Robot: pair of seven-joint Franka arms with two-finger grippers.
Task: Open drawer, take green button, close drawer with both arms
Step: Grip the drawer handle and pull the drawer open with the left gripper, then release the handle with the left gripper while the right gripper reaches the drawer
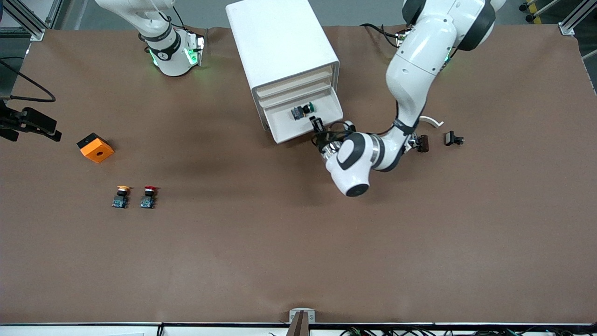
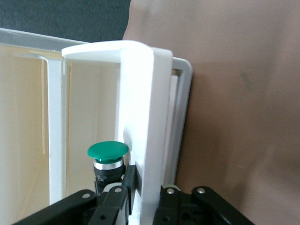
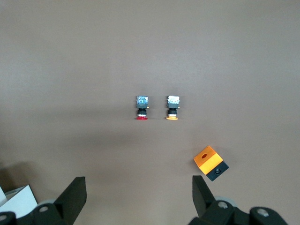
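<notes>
The white cabinet stands at the robots' edge of the table with its bottom drawer pulled open. The green-capped button lies in the drawer. My left gripper is at the drawer's front wall, its fingers closed on either side of that wall. In the left wrist view the left gripper straddles the wall, and the green button stands just inside it. My right gripper hangs open and empty high over the table toward the right arm's end, and its fingers show at the left edge of the front view.
A yellow-capped button, a red-capped button and an orange block lie toward the right arm's end. A small black part, a brown part and a white curved piece lie beside the left arm.
</notes>
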